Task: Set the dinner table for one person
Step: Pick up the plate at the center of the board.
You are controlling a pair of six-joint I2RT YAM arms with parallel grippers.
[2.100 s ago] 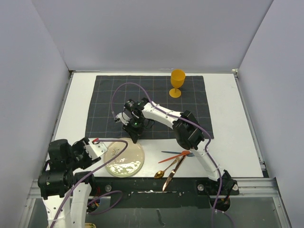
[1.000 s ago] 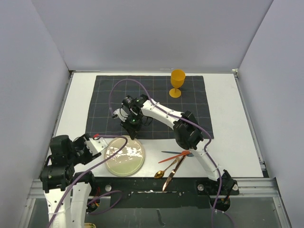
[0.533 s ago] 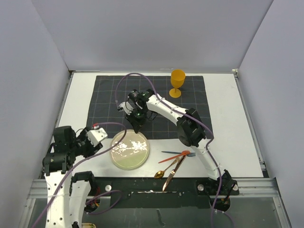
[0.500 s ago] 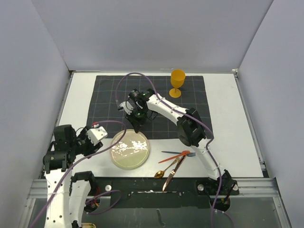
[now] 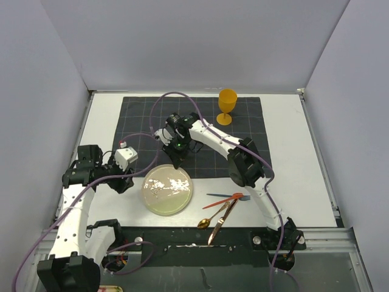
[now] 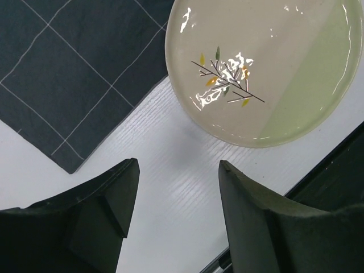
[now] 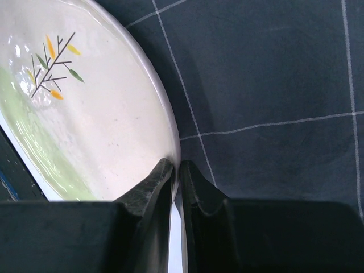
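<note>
Rim of plate (image 7: 96,131) pinched by right gripper (image 7: 176,165) (overhead view hides contact).

This looks like a robot laboratory, a closed test cell rather than a home. Plain pale panels (image 5: 194,42) stand around the white table (image 5: 292,158) at the left, the top and the right of the overhead view. Two white-and-black robot arms, one at the lower left (image 5: 70,207) and one in the middle (image 5: 213,141), are fixed at the bottom edge by a metal rail (image 5: 322,248), and purple cables (image 5: 176,96) loop over them. Inside this bare box sit household things: a plate (image 5: 166,190), a yellow cup (image 5: 227,105) and a dark checked cloth (image 5: 243,146).
</note>
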